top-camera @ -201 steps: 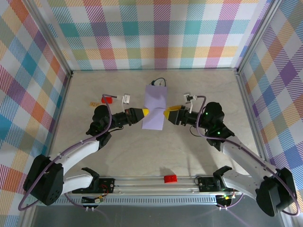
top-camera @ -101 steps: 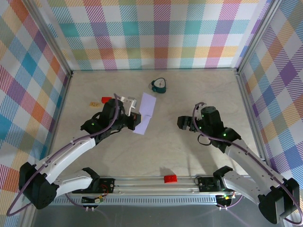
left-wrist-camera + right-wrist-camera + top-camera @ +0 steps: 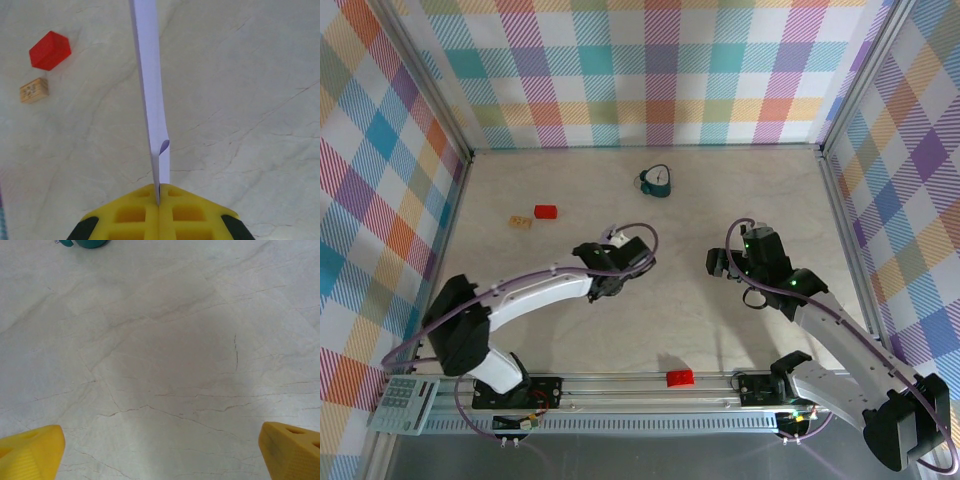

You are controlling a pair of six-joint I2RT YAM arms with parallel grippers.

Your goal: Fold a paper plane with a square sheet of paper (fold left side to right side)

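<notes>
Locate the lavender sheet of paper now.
Left wrist view: the sheet of paper runs edge-on up the centre, pinched between the yellow fingers of the left gripper, red block at upper left.

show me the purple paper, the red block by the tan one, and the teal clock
purple paper (image 3: 151, 75), left wrist view, middle of the strip
red block (image 3: 50, 50), left wrist view, its middle
teal clock (image 3: 658, 180), top external view, its face

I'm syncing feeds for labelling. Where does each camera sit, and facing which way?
Top external: high behind the robot, facing down on the table; left arm, right arm show.
Left wrist: looks along the left gripper, shut on the paper, past a red block.
Right wrist: faces the table past the open right gripper; teal clock at top.
Shared: top external also shows block and clock.
</notes>
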